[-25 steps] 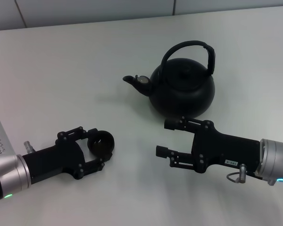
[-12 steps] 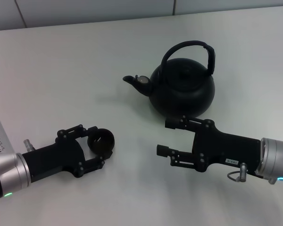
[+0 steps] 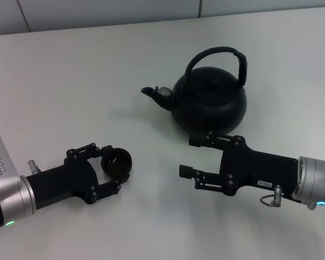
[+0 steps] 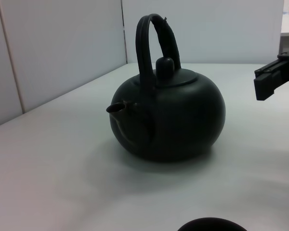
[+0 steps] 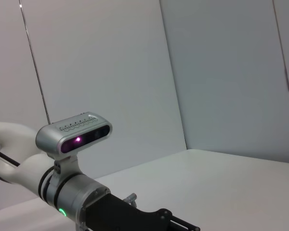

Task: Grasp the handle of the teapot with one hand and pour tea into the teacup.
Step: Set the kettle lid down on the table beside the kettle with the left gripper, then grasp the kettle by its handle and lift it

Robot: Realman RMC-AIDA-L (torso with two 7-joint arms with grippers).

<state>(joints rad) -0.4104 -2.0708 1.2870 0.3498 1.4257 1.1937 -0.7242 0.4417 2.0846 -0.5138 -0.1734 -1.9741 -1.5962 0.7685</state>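
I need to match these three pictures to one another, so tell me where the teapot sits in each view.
Head view: the teapot stands upper centre-right on the white table, spout toward the robot's left, just beyond the right claw.
Left wrist view: it fills the middle, handle arched upright over the lid.
Right wrist view: not in it; the left arm, walls and table top show.
Shared landmark: the right claw, also at the left wrist view's edge.
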